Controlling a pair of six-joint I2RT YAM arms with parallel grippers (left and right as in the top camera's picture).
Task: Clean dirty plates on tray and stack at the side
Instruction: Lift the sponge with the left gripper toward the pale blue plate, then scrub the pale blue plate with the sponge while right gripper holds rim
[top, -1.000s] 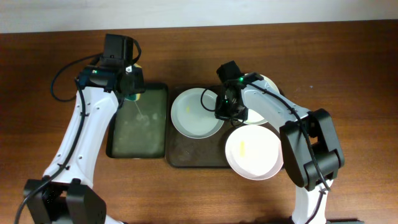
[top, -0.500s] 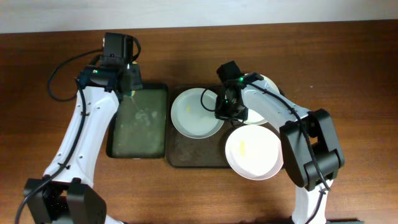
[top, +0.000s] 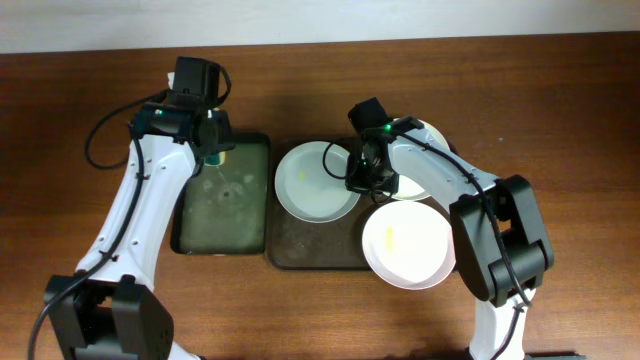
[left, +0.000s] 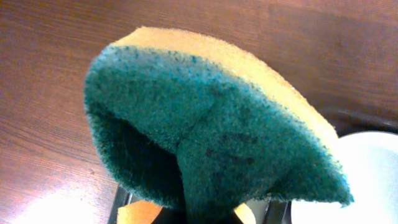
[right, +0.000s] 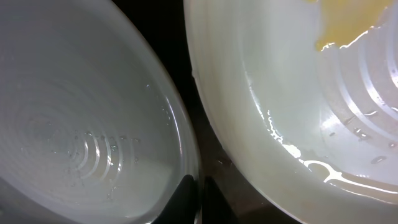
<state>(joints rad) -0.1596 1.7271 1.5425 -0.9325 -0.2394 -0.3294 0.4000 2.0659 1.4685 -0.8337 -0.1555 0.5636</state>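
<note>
Three white plates show in the overhead view: one (top: 312, 182) on the left part of the brown tray (top: 310, 245), one (top: 408, 246) over the tray's front right corner, and one (top: 428, 135) at the back right, mostly under my right arm. My right gripper (top: 360, 175) is shut on the left plate's right rim. In the right wrist view its fingers (right: 199, 196) pinch that rim (right: 81, 124), beside a plate with a yellow smear (right: 280, 81). My left gripper (top: 210, 145) is shut on a green and yellow sponge (left: 211, 124) above the green tray's back edge.
The narrower dark green tray (top: 225, 215) lies left of the brown tray, wet and smeared. Brown wooden table (top: 560, 110) surrounds both trays. A plate edge (left: 367, 180) shows at the lower right of the left wrist view.
My left gripper with the sponge has come down slightly over the green tray's back edge. The right arm and the plates have not moved.
</note>
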